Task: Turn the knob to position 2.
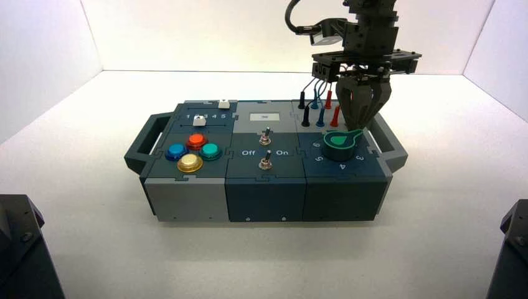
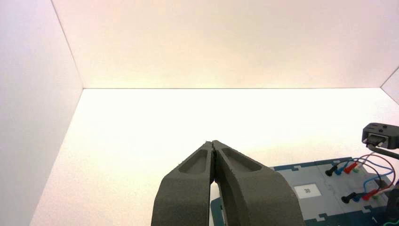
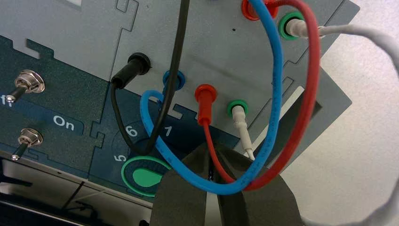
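Knob [image 1: 339, 146] is at the box's front right, right gripper [image 1: 360, 129] right at its pointer side. Can't tell if that's closed or gripping. Closed left gripper [image 2: 213, 142] idles well left of the knob. Turn probably underway, 2 unconfirmed imo; release left.

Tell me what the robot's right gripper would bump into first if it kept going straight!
Probably the pointer tip of the green knob, just by the right gripper. Depth is unclear, so it might slip past and meet the box's top instead.
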